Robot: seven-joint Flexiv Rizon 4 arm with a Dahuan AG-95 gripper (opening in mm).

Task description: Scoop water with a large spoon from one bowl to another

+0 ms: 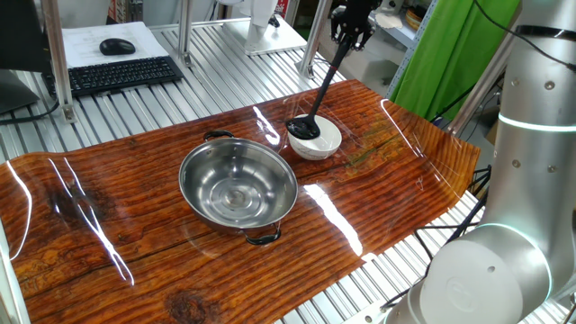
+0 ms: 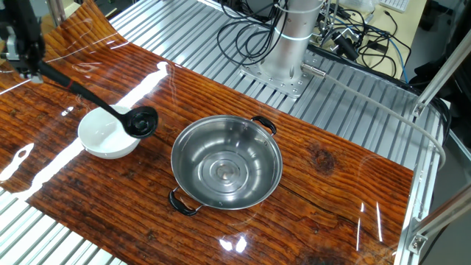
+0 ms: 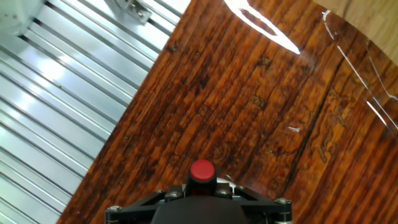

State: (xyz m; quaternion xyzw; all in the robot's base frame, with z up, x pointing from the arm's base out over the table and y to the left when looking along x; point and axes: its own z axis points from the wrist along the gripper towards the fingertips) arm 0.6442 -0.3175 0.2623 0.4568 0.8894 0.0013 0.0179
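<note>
The tool is clamped shut on the ladle handle; its scoop hangs at the white bowl rim, handle slanting down.

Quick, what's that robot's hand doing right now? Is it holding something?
Hand: closed on the handle of the large spoon, whose scoop sits over the white bowl.

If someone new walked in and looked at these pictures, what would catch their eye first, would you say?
Probably the big shiny stainless-steel bowl with loop handles, mid-table on the glossy wood-grain tabletop. Next, the long black plastic ladle held by the gripper, slanting down so its scoop sits over the rim of the small white ceramic bowl beside the steel one.
</note>
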